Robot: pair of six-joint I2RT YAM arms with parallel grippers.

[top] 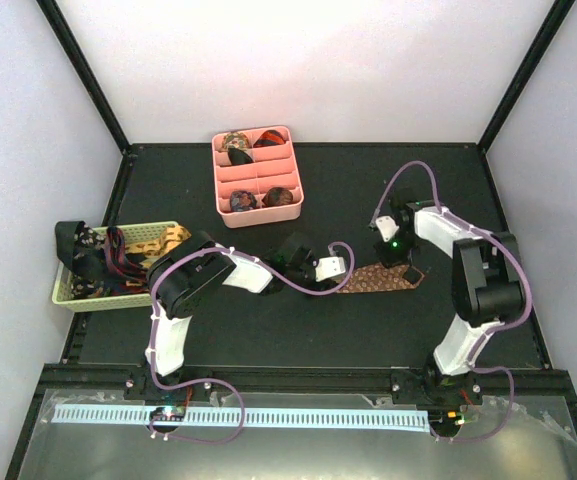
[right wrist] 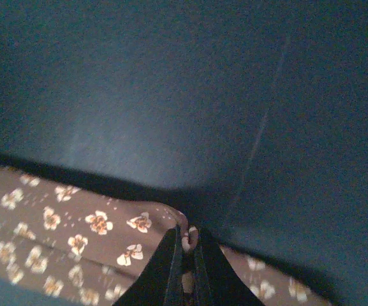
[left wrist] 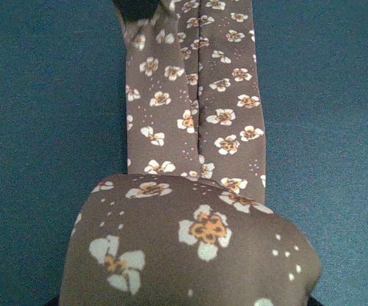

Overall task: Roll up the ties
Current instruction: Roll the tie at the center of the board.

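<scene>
A brown tie with white and orange flowers point(top: 378, 279) lies flat on the black table between my two grippers. My left gripper point(top: 340, 270) is at its left end. In the left wrist view the rolled part of the tie point(left wrist: 196, 248) covers the fingers, and the flat strip point(left wrist: 196, 108) runs away from it. My right gripper point(top: 406, 268) is at the wide end. In the right wrist view it point(right wrist: 185, 237) is shut, pinching a fold of the tie's edge point(right wrist: 75, 223).
A pink divided tray point(top: 218, 175) at the back holds several rolled ties point(top: 236, 142). A pale woven basket point(top: 68, 295) at the left edge holds loose ties point(top: 118, 255). Black frame posts stand at the table's back corners.
</scene>
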